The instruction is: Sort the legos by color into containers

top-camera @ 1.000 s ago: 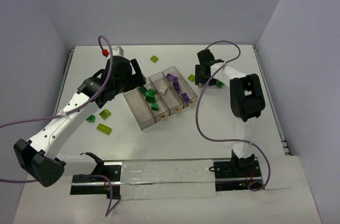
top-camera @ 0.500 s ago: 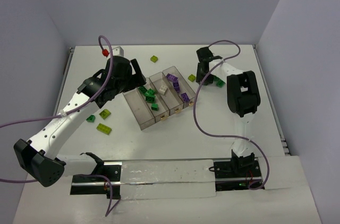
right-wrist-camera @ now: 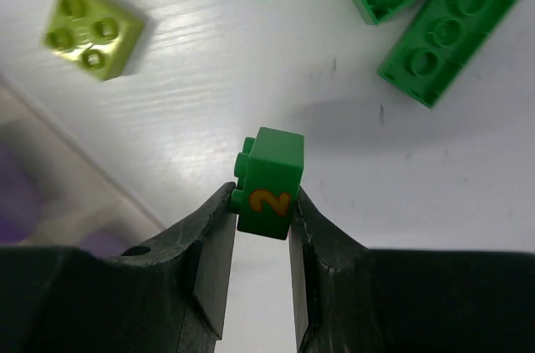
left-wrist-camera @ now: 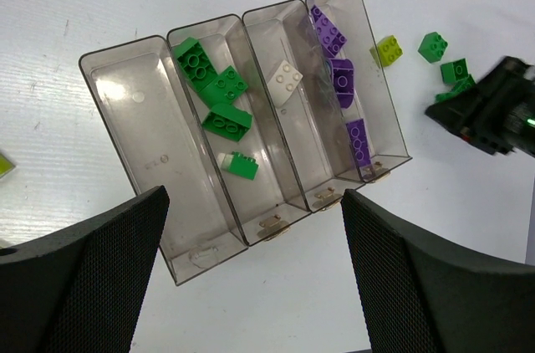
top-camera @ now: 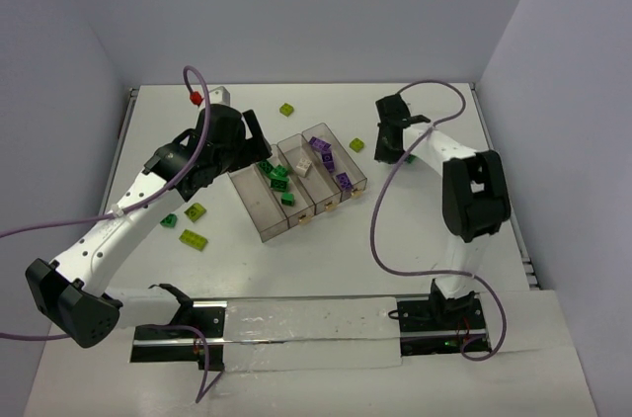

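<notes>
White tabletop [top-camera: 316,259] carries all items. At far left, two yellow-green bricks [top-camera: 195,211] and one dark green brick [top-camera: 170,221] lie loose beside the left arm. The left tool [left-wrist-camera: 251,286] hangs over the far left corner of the tray, its fingers [left-wrist-camera: 84,278] spread wide apart and holding nothing.

The clear smoky tray [left-wrist-camera: 142,135], four compartments in a row, lies at an angle on the tabletop. In the left wrist view, the second compartment from the left holds several green legos [left-wrist-camera: 213,89]. The third holds one white brick [left-wrist-camera: 286,81], and the fourth holds three purple bricks [left-wrist-camera: 328,31].

A single lime brick [right-wrist-camera: 92,29] lies just right of the tray. Further right, the right tool [right-wrist-camera: 261,202] is clamped on a numbered green brick [right-wrist-camera: 269,173] bearing an orange "2", studs turned sideways. Three loose green bricks [right-wrist-camera: 451,27] lie on the tabletop near it, not touching it.
</notes>
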Robot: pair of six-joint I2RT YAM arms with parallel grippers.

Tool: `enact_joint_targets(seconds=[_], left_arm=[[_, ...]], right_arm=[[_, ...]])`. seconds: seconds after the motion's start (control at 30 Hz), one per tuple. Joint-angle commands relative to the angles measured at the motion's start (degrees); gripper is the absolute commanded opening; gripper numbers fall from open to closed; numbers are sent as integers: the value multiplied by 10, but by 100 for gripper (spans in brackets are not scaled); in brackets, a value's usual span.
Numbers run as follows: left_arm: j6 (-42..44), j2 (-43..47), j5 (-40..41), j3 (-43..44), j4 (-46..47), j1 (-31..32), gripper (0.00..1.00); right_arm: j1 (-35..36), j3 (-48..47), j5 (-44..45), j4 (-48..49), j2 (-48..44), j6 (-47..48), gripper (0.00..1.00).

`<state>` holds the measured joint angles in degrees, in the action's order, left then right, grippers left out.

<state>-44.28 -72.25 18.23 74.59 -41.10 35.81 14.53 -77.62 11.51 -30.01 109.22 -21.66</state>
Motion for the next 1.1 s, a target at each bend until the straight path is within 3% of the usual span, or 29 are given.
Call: enact_joint_targets(seconds=[0.0, 0.23, 0.33, 0.6, 1.07], left_arm=[[1, 13, 12, 8, -7, 0, 92], [-18, 20, 28, 2, -19, 0, 92], [-26, 27, 38, 2, -27, 0, 92], [-50, 59, 71, -9, -42, 0, 92], [-57, 74, 70, -17, -45, 0, 92]], right_arm=[[19, 37, -15, 52, -122, -11, 14], [132, 10, -10, 44, -160, -28, 14], [199, -37, -2, 33, -136, -29, 14], [286, -120, -14, 18, -40, -27, 15], [318, -269, -34, -17, 105, -27, 22]])
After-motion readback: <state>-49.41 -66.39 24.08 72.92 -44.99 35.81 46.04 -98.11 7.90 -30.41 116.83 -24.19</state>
